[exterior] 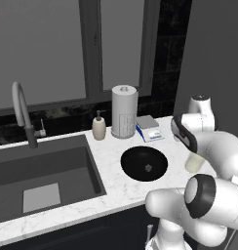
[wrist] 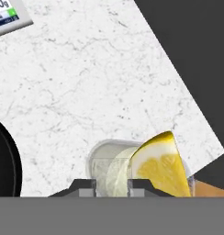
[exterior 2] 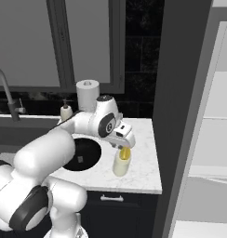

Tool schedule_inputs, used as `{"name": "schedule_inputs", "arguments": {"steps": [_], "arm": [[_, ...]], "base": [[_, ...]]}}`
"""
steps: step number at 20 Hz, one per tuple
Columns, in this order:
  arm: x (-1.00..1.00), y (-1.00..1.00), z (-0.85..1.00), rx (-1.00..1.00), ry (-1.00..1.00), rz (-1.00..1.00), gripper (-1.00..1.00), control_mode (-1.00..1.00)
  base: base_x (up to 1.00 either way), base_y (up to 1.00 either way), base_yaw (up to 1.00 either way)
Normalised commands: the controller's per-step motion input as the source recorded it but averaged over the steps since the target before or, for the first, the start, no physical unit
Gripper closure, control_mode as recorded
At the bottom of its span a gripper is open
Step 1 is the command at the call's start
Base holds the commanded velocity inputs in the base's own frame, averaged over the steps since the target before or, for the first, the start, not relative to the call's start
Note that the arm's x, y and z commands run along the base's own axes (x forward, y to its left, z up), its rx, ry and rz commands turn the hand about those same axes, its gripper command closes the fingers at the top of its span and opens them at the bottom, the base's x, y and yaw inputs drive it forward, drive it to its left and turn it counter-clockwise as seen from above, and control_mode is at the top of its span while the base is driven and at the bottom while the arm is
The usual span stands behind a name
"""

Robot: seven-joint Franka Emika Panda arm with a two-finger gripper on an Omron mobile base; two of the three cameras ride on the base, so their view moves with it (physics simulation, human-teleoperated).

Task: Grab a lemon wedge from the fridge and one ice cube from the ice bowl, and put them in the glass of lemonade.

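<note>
Marble table (exterior 2: 143, 172): my end effector (exterior 2: 125, 149), open and empty, hovers over the wedge in the glass (exterior 2: 121, 165); ice in the bowl (exterior: 133, 161) remains.

I saw the lemon wedge (wrist: 160, 166) bright yellow with a paler flesh, the glass of lemonade (exterior 2: 121, 165) clear with creamy-yellow liquid, the ice bowl (exterior: 144, 163) glossy black, and the tabletop (wrist: 95, 92) white marble with faint grey veining. The paper-towel roll (exterior: 124, 111) was white, the sink (exterior: 43, 173) dark grey.

Kitchen scale (wrist: 6, 16) display reads "00g" (first digits cut off).
</note>
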Motion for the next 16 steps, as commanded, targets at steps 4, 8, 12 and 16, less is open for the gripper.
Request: {"name": "schedule_inputs", "arguments": {"steps": [4, 8, 12, 16], "arm": [[-0.01, 0.27, -0.12, -0.06, -0.05, 0.0, 1.0, -1.0], [0.0, 0.19, -0.01, -0.02, -0.02, 0.0, 1.0, -1.0], [0.0, 0.09, 0.01, 0.0, 0.0, 0.0, 1.0, -1.0], [0.0, 0.09, 0.14, 0.0, 0.0, 0.0, 1.0, -1.0]], "base": [[0.0, 0.0, 0.0], [0.0, 0.0, 0.0], [0.0, 0.0, 0.0], [0.0, 0.0, 0.0]]}}
